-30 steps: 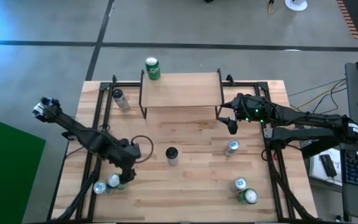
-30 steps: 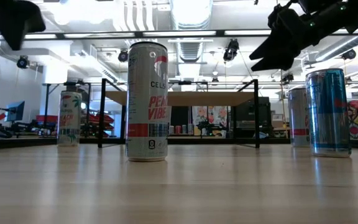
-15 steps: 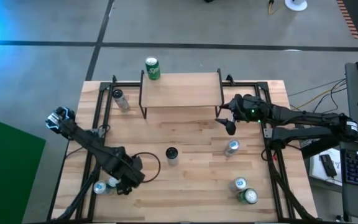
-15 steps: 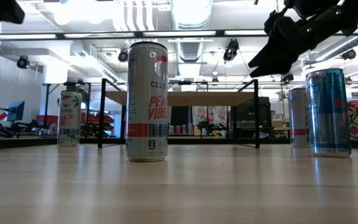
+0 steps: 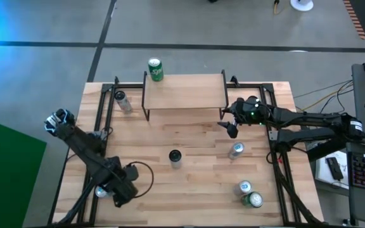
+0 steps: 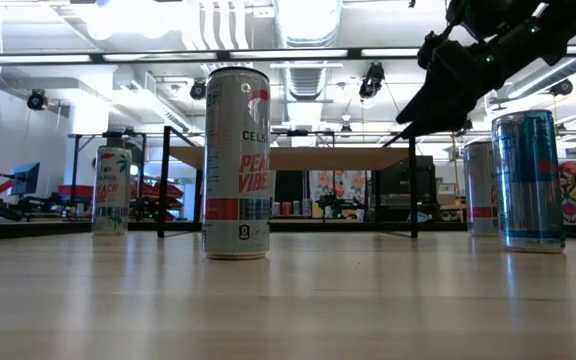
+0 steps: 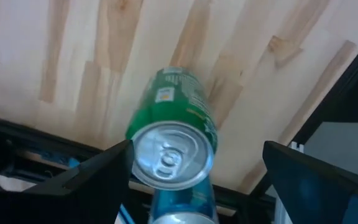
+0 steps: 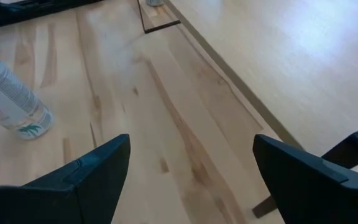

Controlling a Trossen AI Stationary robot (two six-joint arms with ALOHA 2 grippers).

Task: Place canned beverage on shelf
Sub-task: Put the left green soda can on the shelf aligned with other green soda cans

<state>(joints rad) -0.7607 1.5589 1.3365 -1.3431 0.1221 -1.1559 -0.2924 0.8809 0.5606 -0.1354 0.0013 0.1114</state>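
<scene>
The shelf [image 5: 184, 90] sits at the back middle of the desk [image 5: 195, 190], plank top bare except for a green can [image 5: 155, 69] standing on its back left corner. The left gripper [image 5: 120, 193] is way over at the front left corner, far from the shelf, hovering over two cans there; its wrist camera looks straight down on a green can [image 7: 173, 146] with a blue can [image 7: 180, 208] touching it, fingers [image 7: 92, 177] spread wide on either side and gripping nothing. The right gripper [image 5: 231, 128] hangs in the air just off the shelf's front right leg, also wide open and empty, pointing along the shelf's front edge. In front of the shelf, around mid-desk, stands a tall white can [image 5: 175, 158]. Another slim can [image 5: 123, 101] is just left of the shelf, a silver-blue one [image 5: 235, 150] is to the front right of it, and two more cans [image 5: 249, 194] sit near the front right corner, well away from the shelf.
</scene>
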